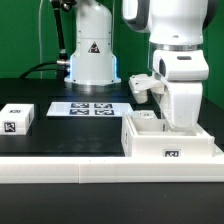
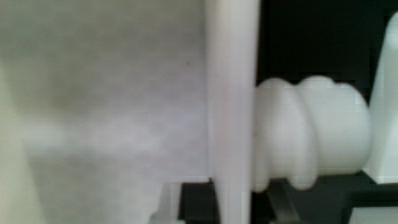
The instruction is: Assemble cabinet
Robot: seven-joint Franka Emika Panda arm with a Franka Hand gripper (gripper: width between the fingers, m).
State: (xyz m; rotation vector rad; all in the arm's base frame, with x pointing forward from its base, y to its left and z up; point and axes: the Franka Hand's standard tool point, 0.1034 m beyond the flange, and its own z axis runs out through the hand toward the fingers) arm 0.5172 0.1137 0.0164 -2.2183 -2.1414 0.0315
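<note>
Hard against the wrist camera, all blur: a white upright strip [image 2: 231,100] beside a ribbed white shape [image 2: 306,130], neither clear enough to name.

In the exterior view, nearest, a long white rail [image 1: 60,170] across the front edge of the black counter [image 1: 60,140]. Just behind it, toward the exterior view's right, the cabinet [image 1: 145,140], open side up, with one black-and-white tag on its front wall, seemingly touching the rail. Low over that opening, the fingers [image 1: 180,118], tips hidden by the cabinet's walls. Cannot tell whether apart or almost together, but most likely clamped on something.

Well apart, at the exterior view's left, a small white tagged block [image 1: 17,118]. Farther back, flat on the counter, the marker board [image 1: 93,108]. Behind that, the arm's base [image 1: 92,55].
</note>
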